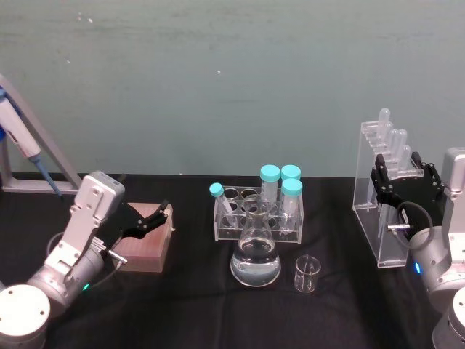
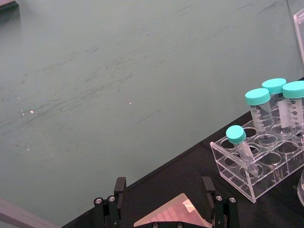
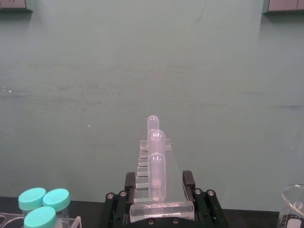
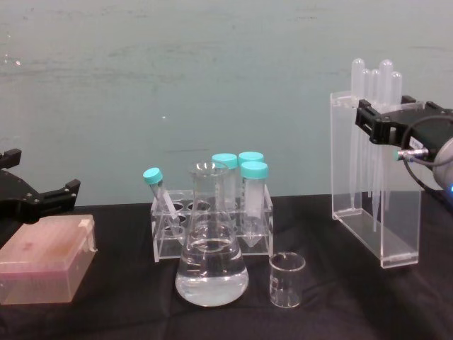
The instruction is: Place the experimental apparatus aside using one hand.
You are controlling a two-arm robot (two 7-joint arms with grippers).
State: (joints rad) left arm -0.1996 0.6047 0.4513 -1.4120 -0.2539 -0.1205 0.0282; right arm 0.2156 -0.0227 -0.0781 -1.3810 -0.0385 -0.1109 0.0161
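Pipettes [image 1: 397, 139] hang upright because the right hand [image 1: 404, 183] pinches their acrylic stand [image 1: 385, 240] by its top rail; left hand [image 1: 155, 218], spread, idles over pink box [image 1: 149, 252].

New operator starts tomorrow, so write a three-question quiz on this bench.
1. True or false: the conical flask holds clear liquid.
2. Which one grips the pipette stand? A) the left B) the right hand
3. How many teal-capped tubes sit in the rack?
Key: 1 true; 2 B; 3 four.
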